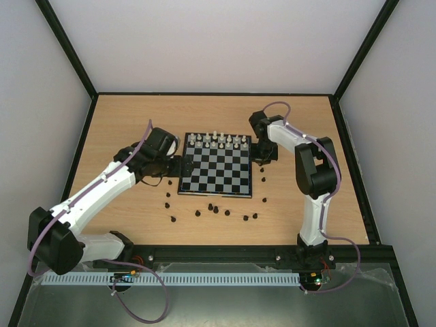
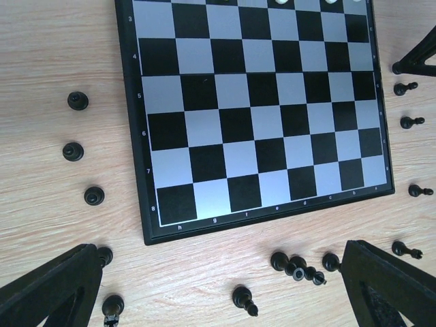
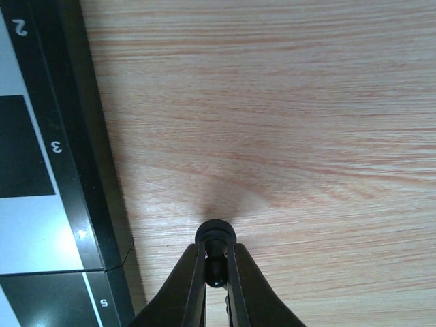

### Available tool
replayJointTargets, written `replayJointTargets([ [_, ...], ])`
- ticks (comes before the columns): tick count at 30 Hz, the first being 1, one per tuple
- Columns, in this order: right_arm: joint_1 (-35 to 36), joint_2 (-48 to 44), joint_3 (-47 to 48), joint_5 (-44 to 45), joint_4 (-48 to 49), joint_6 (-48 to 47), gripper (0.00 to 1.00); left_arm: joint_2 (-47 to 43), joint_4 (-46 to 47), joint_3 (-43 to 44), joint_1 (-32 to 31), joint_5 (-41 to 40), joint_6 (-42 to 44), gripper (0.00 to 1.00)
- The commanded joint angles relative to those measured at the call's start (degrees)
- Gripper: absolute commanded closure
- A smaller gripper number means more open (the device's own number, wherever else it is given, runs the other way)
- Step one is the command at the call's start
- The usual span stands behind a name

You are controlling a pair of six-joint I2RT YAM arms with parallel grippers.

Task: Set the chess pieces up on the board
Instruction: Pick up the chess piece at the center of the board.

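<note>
The board (image 1: 215, 178) lies flat in the middle of the table, with white chess pieces (image 1: 215, 141) lined up on its two far rows. Black chess pieces (image 1: 216, 210) are scattered on the wood in front of it and to its left. My right gripper (image 3: 216, 269) is just off the board's right edge (image 3: 102, 204), shut on a small black piece (image 3: 216, 235) that stands on the table. My left gripper (image 1: 176, 165) hovers at the board's left side, open and holding nothing. Its fingers (image 2: 51, 286) frame several standing black pieces (image 2: 244, 298).
More black pieces (image 2: 73, 150) stand on the wood along the board's side. Several black pieces stand right of the board near my right gripper (image 1: 264, 162). Black frame rails (image 1: 354, 170) border the table.
</note>
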Motion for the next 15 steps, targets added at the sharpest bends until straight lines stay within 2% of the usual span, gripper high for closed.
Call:
replayJointTargets([
  [1, -0.30, -2.94, 0.69, 0.86, -3.66, -0.31, 0.93, -0.40, -3.58, 3.14, 0.85, 1.35, 2.27, 0.01],
  [4, -0.30, -3.74, 2.19, 2.52, -4.84, -0.49, 0.96, -2.48, -4.33, 3.22, 0.67, 1.31, 1.45, 0.01],
  [11, 0.76, -9.51, 2.26, -0.97, -5.71, 0.82, 0.97, -2.98, -2.48, 0.57, 0.20, 2.47, -0.63, 0.01],
  [15, 2.76, -13.37, 1.25, -3.53, -6.99, 1.04, 0.97, -2.93, -3.66, 3.57, 0.81, 0.71, -0.55, 0.01],
])
